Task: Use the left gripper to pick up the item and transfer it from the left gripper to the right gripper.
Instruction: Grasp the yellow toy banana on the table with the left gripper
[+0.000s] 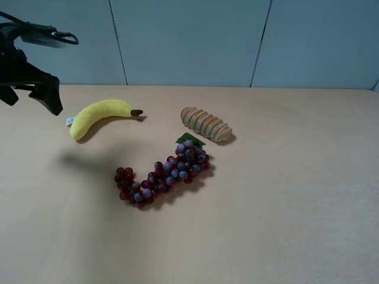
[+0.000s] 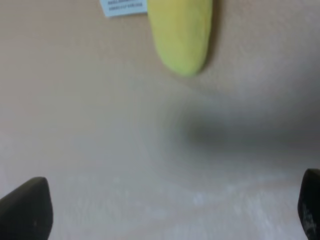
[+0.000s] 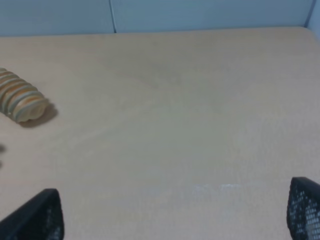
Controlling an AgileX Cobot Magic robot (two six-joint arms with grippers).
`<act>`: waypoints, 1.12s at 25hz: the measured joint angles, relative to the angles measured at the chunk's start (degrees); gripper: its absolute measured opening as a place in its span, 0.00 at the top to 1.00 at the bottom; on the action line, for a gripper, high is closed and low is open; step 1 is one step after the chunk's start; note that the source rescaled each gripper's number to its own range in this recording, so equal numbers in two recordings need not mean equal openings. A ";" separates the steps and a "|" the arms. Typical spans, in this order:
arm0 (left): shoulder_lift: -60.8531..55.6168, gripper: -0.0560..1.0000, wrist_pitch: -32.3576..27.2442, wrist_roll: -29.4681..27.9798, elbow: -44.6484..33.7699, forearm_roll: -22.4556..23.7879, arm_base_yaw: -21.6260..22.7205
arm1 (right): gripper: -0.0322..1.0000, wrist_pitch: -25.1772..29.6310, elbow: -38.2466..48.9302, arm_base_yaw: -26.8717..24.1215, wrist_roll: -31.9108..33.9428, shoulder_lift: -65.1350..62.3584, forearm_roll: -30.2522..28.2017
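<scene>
The item, a curved yellow plush banana (image 1: 100, 115) with a dark stem tip and a small white tag, lies on the tan table (image 1: 284, 195) at the back left. My left gripper (image 1: 32, 102) hangs in the air just left of it, open and holding nothing. In the left wrist view the banana's rounded end (image 2: 181, 35) and tag (image 2: 122, 7) lie ahead of the open left gripper (image 2: 167, 215), well apart from it. The right gripper (image 3: 170, 215) is out of the high view; its wrist view shows both fingertips wide apart over bare table, open and empty.
A ridged tan bread (image 1: 205, 124) lies right of the banana and also shows in the right wrist view as the bread (image 3: 22, 102). A red-purple grape bunch (image 1: 163, 174) with a green leaf lies in front of both. A pale blue wall (image 1: 189, 41) backs the table.
</scene>
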State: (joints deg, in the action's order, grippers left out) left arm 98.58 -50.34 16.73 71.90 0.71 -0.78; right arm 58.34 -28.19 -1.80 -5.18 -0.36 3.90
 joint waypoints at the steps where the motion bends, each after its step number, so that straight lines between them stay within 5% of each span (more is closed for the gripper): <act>1: 1.57 0.00 0.36 0.28 0.70 0.00 0.00 | 0.00 0.00 0.00 0.00 0.00 0.00 0.00; 19: 24.76 0.00 0.64 4.56 19.85 -2.86 -3.17 | 0.00 0.00 0.00 0.00 0.00 0.00 0.00; 28: 27.10 0.00 -0.20 4.85 20.78 0.01 -4.45 | 0.00 0.00 0.00 0.00 0.00 0.00 0.00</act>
State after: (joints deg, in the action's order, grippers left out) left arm 125.68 -50.54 21.57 92.68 0.72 -5.23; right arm 58.34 -28.19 -1.80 -5.18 -0.36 3.90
